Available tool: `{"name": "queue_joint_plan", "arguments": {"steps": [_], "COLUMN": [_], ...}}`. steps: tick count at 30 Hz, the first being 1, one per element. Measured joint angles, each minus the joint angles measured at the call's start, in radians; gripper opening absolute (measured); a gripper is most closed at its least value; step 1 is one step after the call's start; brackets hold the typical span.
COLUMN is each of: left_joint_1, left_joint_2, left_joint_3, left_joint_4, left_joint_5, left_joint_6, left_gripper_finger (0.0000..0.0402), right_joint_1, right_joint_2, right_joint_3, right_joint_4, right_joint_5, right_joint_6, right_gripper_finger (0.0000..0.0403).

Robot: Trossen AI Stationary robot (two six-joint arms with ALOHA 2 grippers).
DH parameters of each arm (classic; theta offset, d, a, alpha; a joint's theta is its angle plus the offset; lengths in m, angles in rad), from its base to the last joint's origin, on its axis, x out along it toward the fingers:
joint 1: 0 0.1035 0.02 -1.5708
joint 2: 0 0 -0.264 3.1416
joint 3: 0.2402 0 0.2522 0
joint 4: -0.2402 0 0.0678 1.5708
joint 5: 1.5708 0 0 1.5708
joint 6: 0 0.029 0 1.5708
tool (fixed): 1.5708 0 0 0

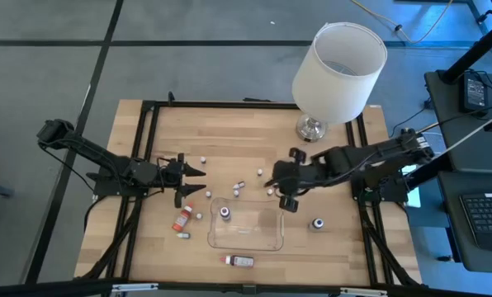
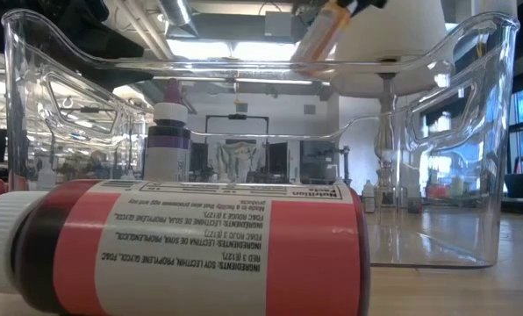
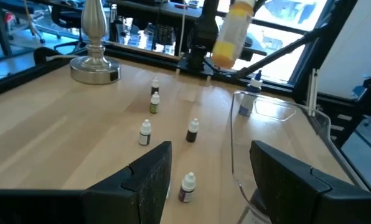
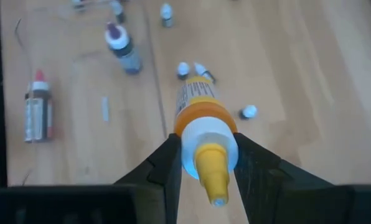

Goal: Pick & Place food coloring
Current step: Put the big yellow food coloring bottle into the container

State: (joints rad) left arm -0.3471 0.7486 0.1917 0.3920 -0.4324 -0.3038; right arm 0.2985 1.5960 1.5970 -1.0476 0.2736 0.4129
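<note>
The yellow food coloring bottle [image 4: 201,121] is off the bench, clamped between the jaws of the right gripper [image 4: 204,168] just below its white collar, with its yellow nozzle toward the wrist camera. Gripping at the collar leaves the labelled body free, which would suit lowering it into a container. In the left wrist view the same bottle [image 3: 232,34] hangs tilted in the air beyond the far end of the clear plastic tray [image 3: 235,143]. From above, the right gripper [image 1: 286,183] sits just off the tray's upper right corner [image 1: 277,202], so the bottle looks to be on its way to the tray rather than over it yet.

One purple-capped bottle [image 1: 225,213] stands upright inside the tray near its left end; the low view shows it [image 2: 168,140] through the clear wall, and that looks like the place the held bottle is meant to join. The rest are loose on the bench [image 1: 147,247]: a red bottle [image 1: 240,261] lying on its side just in front of the tray, an orange-red bottle [image 1: 182,219] lying to the tray's left, a dark bottle [image 1: 318,223] standing to its right, and several tiny white-capped bottles [image 1: 239,186] scattered behind the tray.

The left gripper [image 1: 186,175] waits to the left of the tray with its jaws released and nothing between them, pointed toward the scattered bottles. A lamp [image 1: 338,59] stands at the back of the bench, clear of both arms.
</note>
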Motion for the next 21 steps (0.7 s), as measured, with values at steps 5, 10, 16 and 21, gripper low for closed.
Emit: {"name": "queue_joint_plan", "arguments": {"steps": [5,10,16,21], "left_joint_1": [0.0,0.0,0.0,0.0], "left_joint_2": [0.0,0.0,0.0,0.0], "left_joint_3": [0.0,0.0,0.0,0.0], "left_joint_4": [0.0,-0.001,-0.002,-0.003], "left_joint_5": [0.0,0.0,0.0,0.004], "left_joint_6": [0.001,0.003,0.003,-0.01], "left_gripper_finger": [0.0212,0.0212,0.0212,0.0212], "right_joint_1": [0.006,0.051,0.088,0.091], "right_joint_2": [0.141,0.254,0.326,0.38], "right_joint_3": [0.102,0.199,0.217,0.214], "right_joint_4": [-0.066,-0.186,-0.218,-0.265], "right_joint_5": [-0.145,-0.191,-0.179,-0.087], "right_joint_6": [-0.069,-0.083,-0.048,-0.03], "right_gripper_finger": [0.0124,0.0125,0.0126,0.0127]}}
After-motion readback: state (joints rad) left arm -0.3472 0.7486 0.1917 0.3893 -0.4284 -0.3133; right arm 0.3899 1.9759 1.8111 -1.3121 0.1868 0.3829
